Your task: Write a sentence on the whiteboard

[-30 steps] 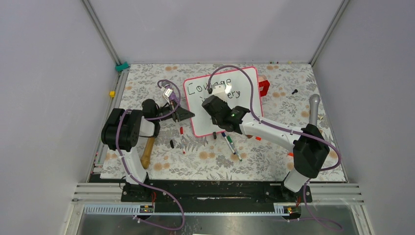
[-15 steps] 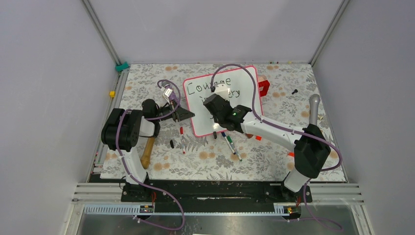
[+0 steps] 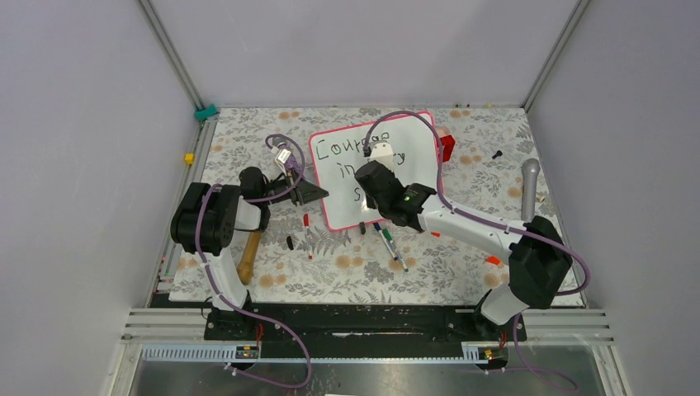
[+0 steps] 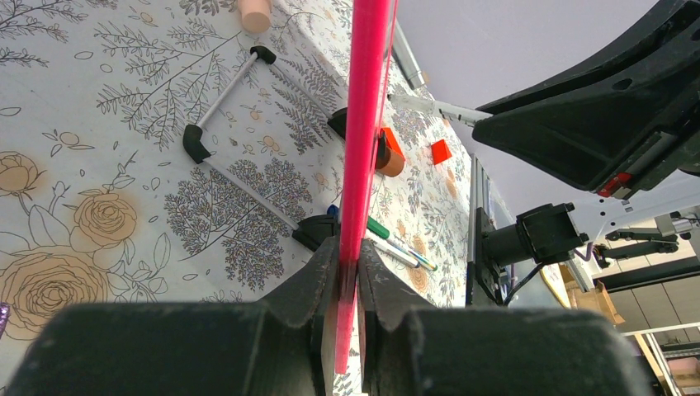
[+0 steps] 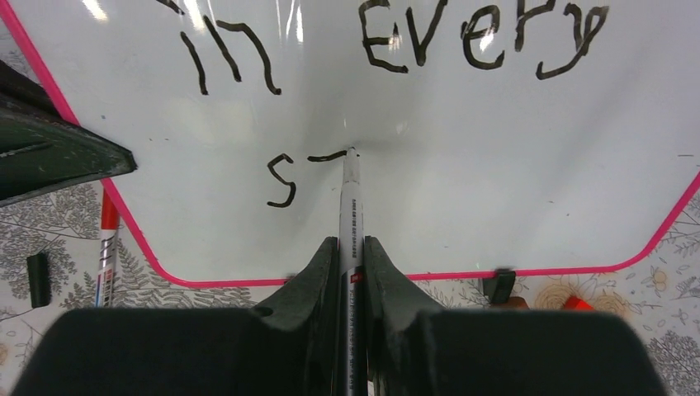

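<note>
The whiteboard (image 3: pixel 413 140) lies tilted on the floral table, white with a pink frame. My left gripper (image 3: pixel 312 191) is shut on its left edge. In the left wrist view that pink edge (image 4: pixel 363 124) runs up from between my fingertips (image 4: pixel 348 256). My right gripper (image 3: pixel 376 183) hovers over the board's lower part, shut on a black marker (image 5: pixel 349 198) whose tip touches the board (image 5: pixel 495 165). The sentence reads "Courage" (image 3: pixel 351 144) on top and "in Every" (image 5: pixel 396 37) below. Under that are an "S" (image 5: pixel 282 180) and a short stroke at the tip.
Several loose pens (image 3: pixel 388 243), a red-capped marker (image 3: pixel 307 235) and a black cap (image 3: pixel 290 242) lie just below the board. A wooden-handled tool (image 3: pixel 248 256) lies by the left arm. A red block (image 3: pixel 446 147) sits at the board's right edge, a grey cylinder (image 3: pixel 530 186) farther right.
My right gripper has moved with the marker only a little, uncovering "in". An "S" now shows on the third line. The left gripper has kept still.
</note>
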`<action>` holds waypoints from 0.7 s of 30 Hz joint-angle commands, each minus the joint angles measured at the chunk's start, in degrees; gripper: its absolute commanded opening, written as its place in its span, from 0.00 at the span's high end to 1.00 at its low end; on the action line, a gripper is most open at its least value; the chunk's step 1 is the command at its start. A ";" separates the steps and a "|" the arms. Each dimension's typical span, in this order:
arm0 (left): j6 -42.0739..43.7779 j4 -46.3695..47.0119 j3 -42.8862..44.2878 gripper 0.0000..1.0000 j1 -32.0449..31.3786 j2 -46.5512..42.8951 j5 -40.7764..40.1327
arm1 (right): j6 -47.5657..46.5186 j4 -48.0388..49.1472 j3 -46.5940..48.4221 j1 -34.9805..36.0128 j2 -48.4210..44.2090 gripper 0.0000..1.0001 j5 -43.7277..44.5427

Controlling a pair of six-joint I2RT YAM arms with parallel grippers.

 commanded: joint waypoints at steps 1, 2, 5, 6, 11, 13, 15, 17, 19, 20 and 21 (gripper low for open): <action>-0.62 3.53 -0.60 1.00 0.58 -0.56 0.02 | -1.29 3.42 0.81 -0.31 -1.37 1.00 -2.23; -0.62 3.53 -0.57 1.00 0.58 -0.56 0.05 | -1.35 3.43 1.16 -0.31 -1.18 1.00 -2.39; -0.62 3.52 -0.58 1.00 0.58 -0.63 0.08 | -1.68 2.88 2.28 -0.31 -0.26 1.00 -2.53; -0.62 3.53 -0.54 1.00 0.58 -0.56 0.08 | -1.73 2.64 2.68 -0.31 0.15 1.00 -2.51; -0.63 3.48 -0.57 1.00 0.60 -0.54 0.12 | -2.07 2.09 4.19 -0.31 1.54 1.00 -2.25; -0.62 3.53 -0.48 1.00 0.62 -0.48 0.13 | -2.19 1.77 4.82 -0.32 1.89 1.00 -2.03; -0.63 3.53 -0.45 1.00 0.64 -0.47 0.10 | -2.48 1.74 5.38 -0.31 2.13 1.00 -1.77; -0.71 3.55 -0.45 1.00 0.58 -0.49 0.15 | -2.59 1.56 5.90 -0.33 2.35 1.00 -1.31; -0.71 3.53 -0.46 1.00 0.62 -0.47 0.09 | -2.61 1.31 6.14 -0.31 2.57 1.00 -0.91; -0.71 3.53 -0.44 1.00 0.58 -0.47 0.13 | -2.62 1.27 6.29 -0.35 2.64 1.00 -0.78; -0.76 3.57 -0.47 1.00 0.60 -0.42 0.09 | -2.68 1.19 6.34 -0.32 2.82 1.00 -0.46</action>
